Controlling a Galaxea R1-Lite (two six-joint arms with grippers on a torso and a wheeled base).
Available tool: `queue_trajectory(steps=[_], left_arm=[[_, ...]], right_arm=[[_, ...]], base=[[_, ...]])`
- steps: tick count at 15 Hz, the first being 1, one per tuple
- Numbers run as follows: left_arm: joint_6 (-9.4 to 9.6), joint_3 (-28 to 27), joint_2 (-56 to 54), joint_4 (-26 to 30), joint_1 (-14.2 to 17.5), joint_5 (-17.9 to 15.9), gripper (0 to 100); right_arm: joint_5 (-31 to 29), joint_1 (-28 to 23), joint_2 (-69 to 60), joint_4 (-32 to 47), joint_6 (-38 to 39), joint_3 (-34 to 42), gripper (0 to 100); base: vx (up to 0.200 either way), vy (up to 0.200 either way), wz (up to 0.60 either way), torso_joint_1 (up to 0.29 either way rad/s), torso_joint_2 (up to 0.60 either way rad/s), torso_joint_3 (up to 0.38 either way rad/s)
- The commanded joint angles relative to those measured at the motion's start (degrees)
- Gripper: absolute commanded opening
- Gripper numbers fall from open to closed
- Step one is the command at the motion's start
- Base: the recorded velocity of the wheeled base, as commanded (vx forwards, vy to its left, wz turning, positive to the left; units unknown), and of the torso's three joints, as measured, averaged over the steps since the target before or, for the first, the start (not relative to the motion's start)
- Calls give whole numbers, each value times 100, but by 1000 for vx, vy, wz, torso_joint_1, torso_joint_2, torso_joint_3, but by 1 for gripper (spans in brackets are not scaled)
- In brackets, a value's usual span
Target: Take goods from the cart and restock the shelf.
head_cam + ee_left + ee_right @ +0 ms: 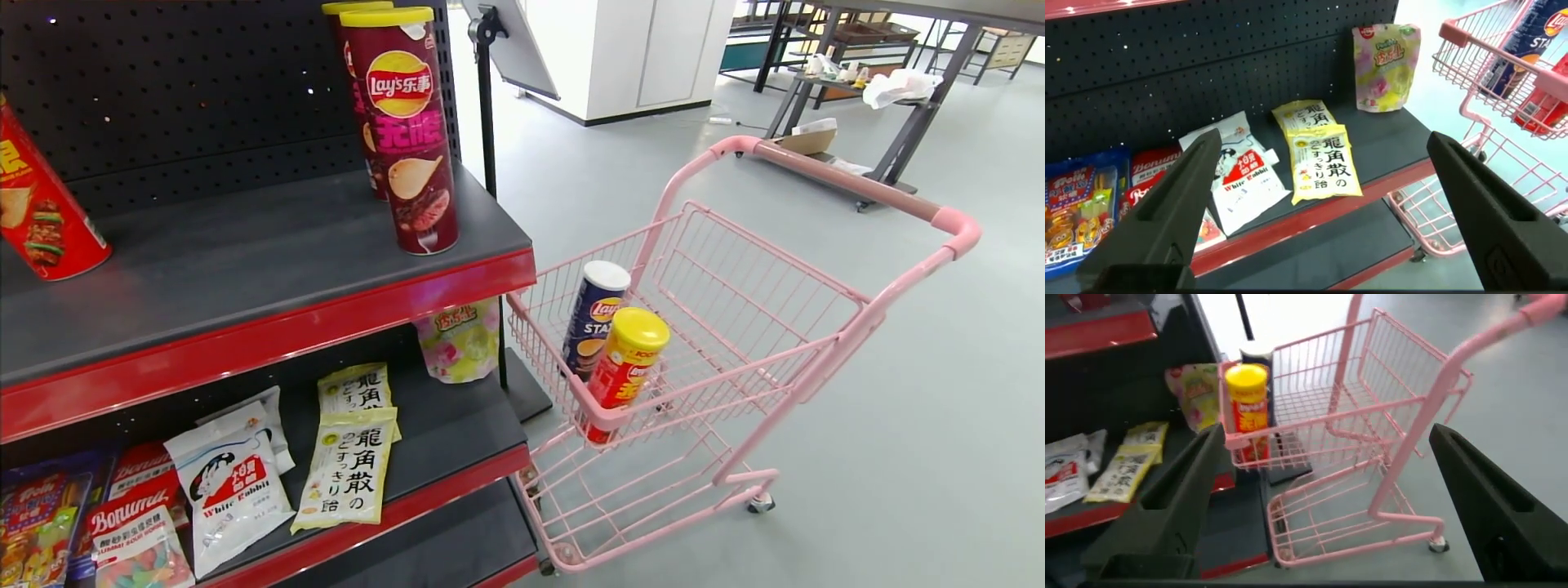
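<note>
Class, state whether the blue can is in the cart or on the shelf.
In the cart. The blue can sits inside its pink wire walls, beside a yellow-lidded can.

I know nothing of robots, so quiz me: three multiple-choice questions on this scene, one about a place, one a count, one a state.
1. Where is the red can with the yellow lid? A. top shelf B. pink cart C. floor
2. How many cans are in the cart? A. one B. two C. four
3. The left claw is: A. open, empty B. shut on a bag C. shut on a can
Answers: 1 B, it stands there beside the blue can. 2 B, red and blue. 3 A, fingers wide apart, nothing between.
</note>
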Motion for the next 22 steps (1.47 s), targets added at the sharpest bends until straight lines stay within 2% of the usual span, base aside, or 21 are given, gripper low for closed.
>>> queue_trajectory(steps=[1, 3, 5, 9, 16, 22], left_arm=[[-1, 1, 5, -1, -1, 8, 100], [-1, 1, 5, -1, -1, 8, 100], [-1, 1, 5, -1, -1, 8, 100], [8, 1, 5, -1, -1, 8, 100], [8, 1, 5, -1, -1, 8, 100], [8, 1, 5, -1, -1, 8, 100]], right_arm=[[571, 603, 4165, -1531, 283, -1188, 100], [747, 656, 5598, -2946, 239, -995, 100], [782, 814, 6512, -3597, 239, -1030, 100], [1107, 1201, 7197, -3693, 231, -1118, 100], [1116, 1737, 7927, -4388, 222, -1083, 100], [1063, 1719, 8815, -4669, 178, -1681, 100]], base=[[0, 0, 0, 0, 0, 0], [0, 0, 0, 0, 0, 0], [0, 0, 0, 0, 0, 0], [0, 0, 0, 0, 0, 0], [0, 0, 0, 0, 0, 0], [0, 0, 0, 0, 0, 0]])
